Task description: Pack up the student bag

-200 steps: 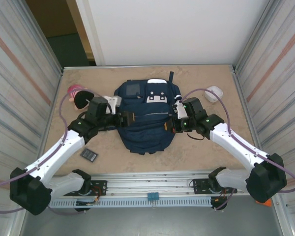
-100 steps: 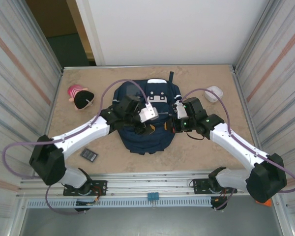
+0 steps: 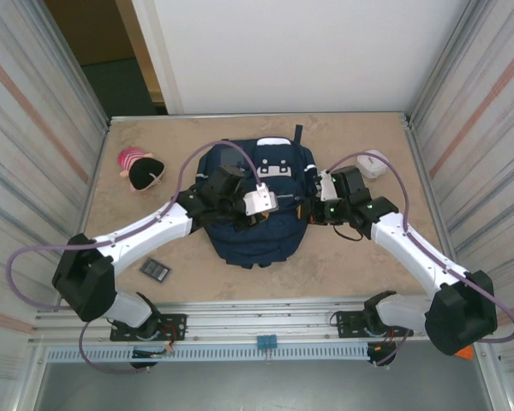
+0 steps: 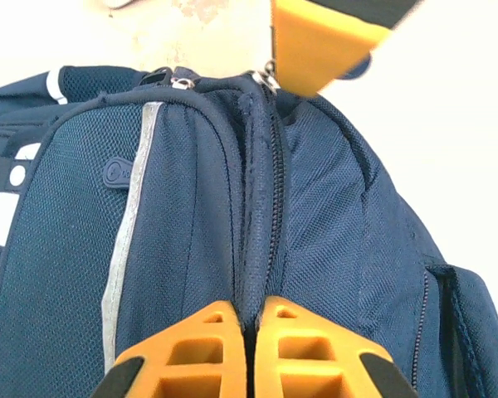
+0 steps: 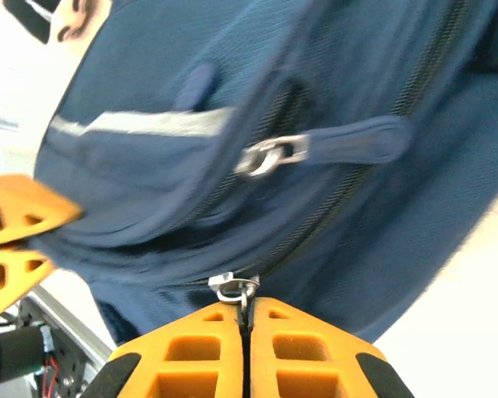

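Sandy tabletop (image 3: 197,274), fenced by corrugated metal walls, carries the student bag (image 3: 257,235) at its middle. The bag lies front pockets up, its long axis running from the arms toward the far white wall. On the fabric ridge beside the zipper (image 4: 270,207) the left gripper (image 4: 249,308) is pinched together. That track runs straight ahead to the right gripper (image 5: 247,303), clamped on a metal zipper pull (image 5: 235,288) at the bag's right edge. The right arm looks better placed to draw the slider while the left anchors the fabric. A plush toy (image 3: 139,169), a small dark flat item (image 3: 156,269) and a white object (image 3: 373,161) lie apart from the bag.
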`<state>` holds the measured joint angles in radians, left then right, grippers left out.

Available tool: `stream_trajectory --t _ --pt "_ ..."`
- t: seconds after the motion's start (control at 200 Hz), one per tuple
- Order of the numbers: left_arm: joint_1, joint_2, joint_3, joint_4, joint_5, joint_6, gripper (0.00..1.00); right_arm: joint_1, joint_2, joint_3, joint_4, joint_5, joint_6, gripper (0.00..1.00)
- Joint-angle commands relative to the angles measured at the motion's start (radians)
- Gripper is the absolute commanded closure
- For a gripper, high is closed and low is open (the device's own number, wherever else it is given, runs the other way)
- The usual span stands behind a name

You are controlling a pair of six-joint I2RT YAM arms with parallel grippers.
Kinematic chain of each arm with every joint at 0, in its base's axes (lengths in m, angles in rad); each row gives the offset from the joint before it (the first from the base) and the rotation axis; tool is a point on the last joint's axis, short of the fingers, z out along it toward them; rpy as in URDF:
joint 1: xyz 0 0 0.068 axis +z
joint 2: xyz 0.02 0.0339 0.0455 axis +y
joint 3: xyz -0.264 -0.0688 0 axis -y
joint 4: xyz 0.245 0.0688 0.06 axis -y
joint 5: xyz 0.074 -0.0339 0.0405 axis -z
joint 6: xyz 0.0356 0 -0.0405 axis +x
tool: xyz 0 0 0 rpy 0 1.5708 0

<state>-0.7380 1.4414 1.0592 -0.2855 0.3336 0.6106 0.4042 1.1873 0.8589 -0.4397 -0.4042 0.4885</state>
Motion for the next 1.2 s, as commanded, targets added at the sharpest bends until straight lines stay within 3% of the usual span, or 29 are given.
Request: stream_trajectory --t 0.0,0.356,0.616,0.857,1.007,1.193 --pt "0.016 -0.123 -0.034 -0.062 0.129 0.05 1.0 -0.072 0.015 -0.016 0.01 0.111 0.014 1.0" --pt "0.017 -0.24 -0.087 -0.087 0.343 0.133 1.0 -0.191 0.254 0.084 0.173 0.141 0.025 1.0" --pt "0.017 -0.28 -0.12 -0.102 0.385 0.162 1.0 -0.236 0.423 0.161 0.245 0.132 0.033 1.0" --pt "0.017 -0.287 -0.137 -0.074 0.301 0.086 0.98 -0.229 0.366 0.151 0.255 0.089 0.019 0.99" --pt "0.017 -0.296 -0.148 -0.073 0.371 0.074 1.0 -0.237 0.326 0.17 0.199 0.133 -0.008 1.0" --pt "0.018 -0.333 -0.161 -0.076 0.425 0.096 1.0 -0.283 0.41 0.214 0.171 0.158 0.022 1.0"
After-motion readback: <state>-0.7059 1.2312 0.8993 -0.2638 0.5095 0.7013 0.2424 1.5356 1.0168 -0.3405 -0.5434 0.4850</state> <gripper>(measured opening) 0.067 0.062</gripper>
